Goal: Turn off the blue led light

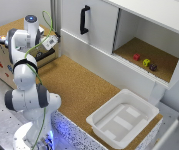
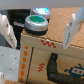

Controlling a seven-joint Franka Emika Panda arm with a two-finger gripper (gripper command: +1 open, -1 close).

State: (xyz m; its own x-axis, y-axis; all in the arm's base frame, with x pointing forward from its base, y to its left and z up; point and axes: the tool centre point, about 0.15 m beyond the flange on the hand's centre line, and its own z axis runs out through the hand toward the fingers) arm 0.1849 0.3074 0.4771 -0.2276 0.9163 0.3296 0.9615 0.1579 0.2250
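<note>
The blue button (image 2: 40, 10) sat on top of the box (image 2: 47, 55) — just behind the round green button (image 2: 36, 21). The gripper (image 2: 37, 30) hung over them — jaws wide apart.

cork-topped bench (image 1: 74, 95) running beneath a white cabinet (image 1: 104, 35). directly on it: a white plastic tray (image 1: 123, 117) at the end toward the exterior view's right, and a cardboard box (image 1: 4, 50) at the far left end.
</note>
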